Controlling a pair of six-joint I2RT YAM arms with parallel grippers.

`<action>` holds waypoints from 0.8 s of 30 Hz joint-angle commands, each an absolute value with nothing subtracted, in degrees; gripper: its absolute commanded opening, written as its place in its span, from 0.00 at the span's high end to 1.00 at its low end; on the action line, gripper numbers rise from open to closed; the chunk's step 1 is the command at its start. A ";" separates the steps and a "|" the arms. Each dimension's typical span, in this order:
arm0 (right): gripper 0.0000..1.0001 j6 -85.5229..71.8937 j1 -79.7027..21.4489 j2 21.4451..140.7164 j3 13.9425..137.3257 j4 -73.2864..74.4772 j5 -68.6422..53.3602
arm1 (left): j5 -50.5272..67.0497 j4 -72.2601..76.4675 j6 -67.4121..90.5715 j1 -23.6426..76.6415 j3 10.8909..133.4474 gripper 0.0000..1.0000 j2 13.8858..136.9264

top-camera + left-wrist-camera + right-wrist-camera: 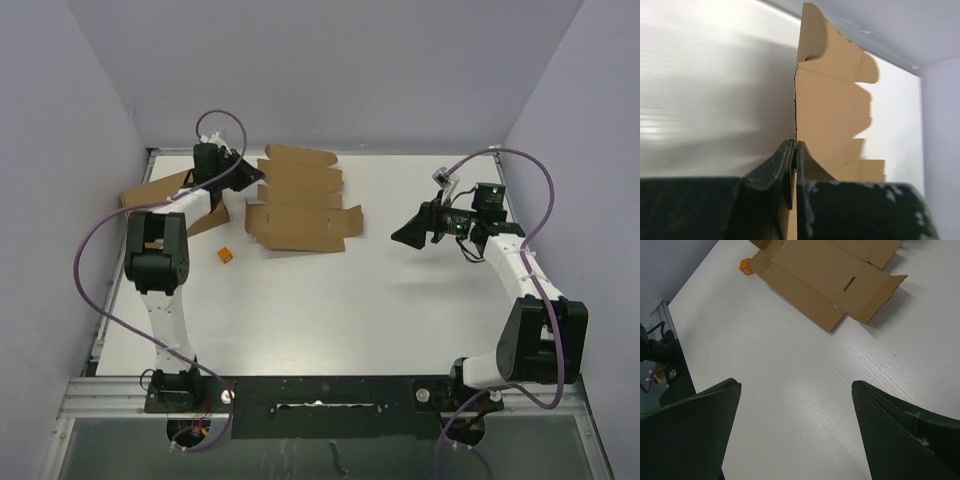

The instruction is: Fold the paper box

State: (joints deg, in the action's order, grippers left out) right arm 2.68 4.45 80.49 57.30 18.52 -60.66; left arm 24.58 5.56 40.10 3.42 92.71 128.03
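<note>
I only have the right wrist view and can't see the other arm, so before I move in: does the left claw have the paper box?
Observer: Yes, the left claw is shut on the paper box at its left edge, with cardboard pinched between the fingers.
Operator: Anything else lying on that side?
Observer: A larger cardboard piece lies on the table, partly under the left arm.
Operator: Where is my claw relative to the box?
Observer: From above, the right claw sits to the box's right, apart from it.

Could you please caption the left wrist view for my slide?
Left fingers pinch an edge of the unfolded paper box.
</note>
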 commanded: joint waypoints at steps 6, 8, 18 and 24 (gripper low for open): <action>0.02 -6.51 5.87 78.35 54.57 7.04 -65.21 | 16.64 38.48 44.25 12.88 59.82 1.00 93.82; 0.02 -6.01 6.27 77.68 54.83 7.60 -65.43 | 14.25 41.78 43.29 15.15 53.12 1.00 89.12; 0.02 -1.82 6.11 78.17 53.97 8.54 -66.65 | 10.96 53.54 36.32 22.17 33.04 1.00 77.50; 0.02 1.06 5.53 79.11 52.53 7.24 -65.30 | 11.00 57.80 34.14 22.61 27.63 1.00 75.50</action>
State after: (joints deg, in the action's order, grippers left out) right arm -1.72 6.22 79.31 53.89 10.48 -64.55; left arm 11.92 47.51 36.75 22.35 28.95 79.55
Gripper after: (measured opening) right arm 0.980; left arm 0.015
